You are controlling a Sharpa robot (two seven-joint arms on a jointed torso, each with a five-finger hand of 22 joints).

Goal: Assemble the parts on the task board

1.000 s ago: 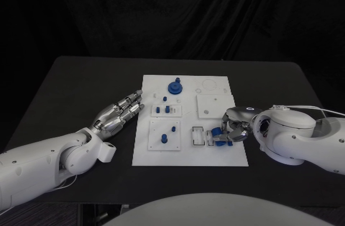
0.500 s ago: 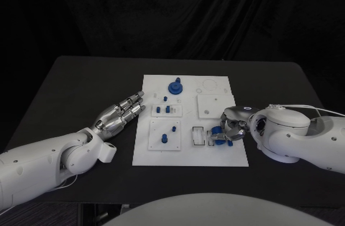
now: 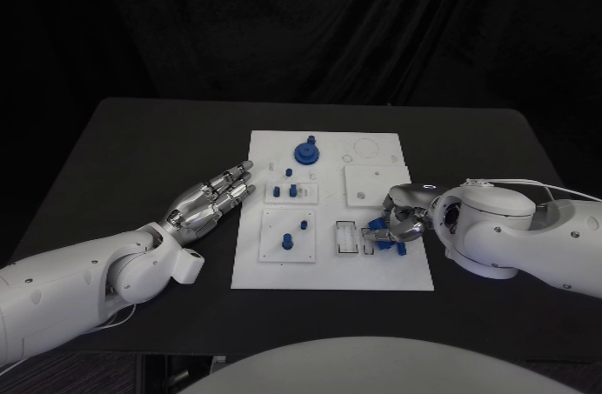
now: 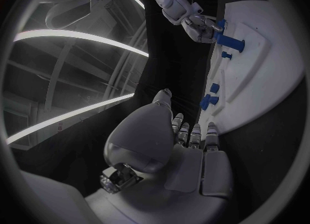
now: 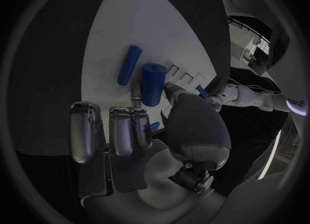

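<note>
The white task board (image 3: pixel 329 270) lies mid-table. My right hand (image 3: pixel 402 221) hovers over its lower right part, beside the rectangular slots (image 3: pixel 345 237). In the right wrist view the thumb and a finger (image 5: pixel 137 111) pinch a thick blue cylinder (image 5: pixel 152 83) standing against the board (image 5: pixel 129 22). A thin blue rod (image 5: pixel 129 64) lies just beyond it. Blue pieces (image 3: pixel 380 235) show under the hand in the head view. My left hand (image 3: pixel 210 199) is held open above the table by the board's left edge, holding nothing.
A large blue knob (image 3: pixel 305 154) stands at the board's far end. Small blue pegs sit in the upper left plate (image 3: pixel 289 190) and the lower left plate (image 3: pixel 291 237). The left wrist view shows the board (image 4: pixel 271 53) with blue pegs (image 4: pixel 208 100).
My right hand has crept slightly toward the board's middle with the blue cylinder. The left hand has stayed put.
</note>
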